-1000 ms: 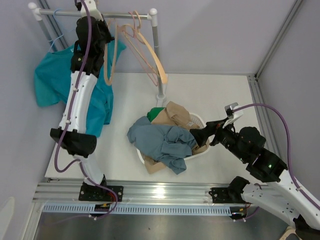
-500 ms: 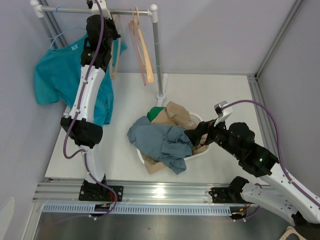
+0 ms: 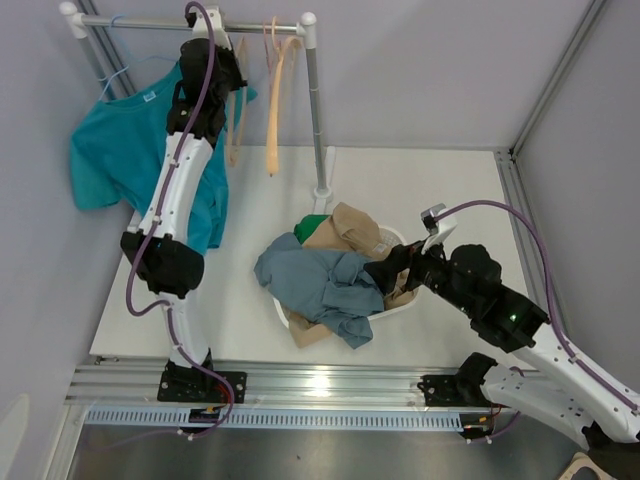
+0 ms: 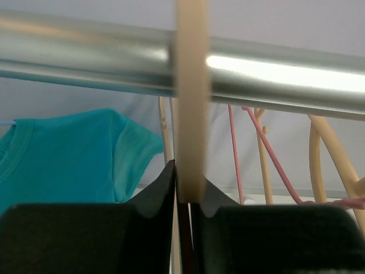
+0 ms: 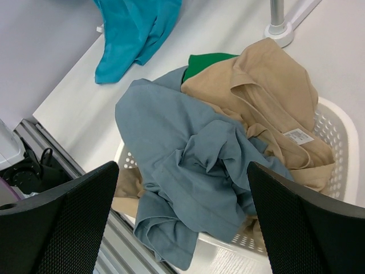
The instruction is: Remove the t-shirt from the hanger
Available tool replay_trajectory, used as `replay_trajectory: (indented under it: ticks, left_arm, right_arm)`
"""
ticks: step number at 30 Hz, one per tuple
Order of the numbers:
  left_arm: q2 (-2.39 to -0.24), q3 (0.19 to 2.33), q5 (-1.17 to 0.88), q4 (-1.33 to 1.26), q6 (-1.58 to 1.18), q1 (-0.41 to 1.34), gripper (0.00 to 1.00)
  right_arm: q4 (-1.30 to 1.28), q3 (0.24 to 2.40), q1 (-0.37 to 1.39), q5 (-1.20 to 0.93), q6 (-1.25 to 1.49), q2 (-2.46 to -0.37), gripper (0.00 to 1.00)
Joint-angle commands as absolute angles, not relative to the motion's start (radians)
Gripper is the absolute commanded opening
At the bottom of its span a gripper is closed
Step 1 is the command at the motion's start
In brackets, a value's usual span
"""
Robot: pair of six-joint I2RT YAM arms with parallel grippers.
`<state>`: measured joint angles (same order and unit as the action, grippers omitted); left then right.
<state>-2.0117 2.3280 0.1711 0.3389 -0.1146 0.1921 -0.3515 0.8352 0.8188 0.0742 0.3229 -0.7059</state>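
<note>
The teal t-shirt [image 3: 120, 150] hangs on a thin blue hanger [image 3: 118, 72] at the left end of the metal rail [image 3: 150, 22]. It also shows in the left wrist view [image 4: 68, 154]. My left gripper [image 3: 215, 60] is up at the rail, to the right of the t-shirt. It [image 4: 188, 194] is shut on a beige hanger [image 4: 191, 114] hooked over the rail [image 4: 285, 80]. My right gripper [image 3: 395, 268] is open and empty above the laundry basket [image 3: 400, 240]; the wrist view shows it [image 5: 182, 217] over a grey-blue shirt [image 5: 188, 160].
More beige and pink hangers [image 3: 272, 110] hang right of my left gripper. The rail's right post [image 3: 317, 110] stands on a foot behind the basket. The white basket [image 5: 342, 131] holds grey-blue, tan [image 5: 256, 91] and green clothes. Walls close in on the left and back.
The left gripper has moved a little right along the rail, and the splayed hangers have swung back to hang straight. The right gripper has moved left, closer over the basket.
</note>
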Motion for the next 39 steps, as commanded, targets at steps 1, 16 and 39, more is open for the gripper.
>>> replay_trajectory:
  ticks: [1,16,39]
  left_arm:
    - [-1.939,2.275,0.069,0.339,-0.137,0.196,0.19]
    - [-1.665,2.212,0.04,0.475,-0.109,0.155,0.99]
    - [-1.735,2.195,-0.299,0.447,-0.195,-0.325,1.0]
  right_arm:
    - [-0.276,0.827,0.819,0.034,0.344,-0.721,1.0]
    - [-0.252,0.801,0.827,-0.052,0.373,-0.721,0.99]
    - [-0.204,0.997,0.848,-0.158,0.345,-0.998,1.0]
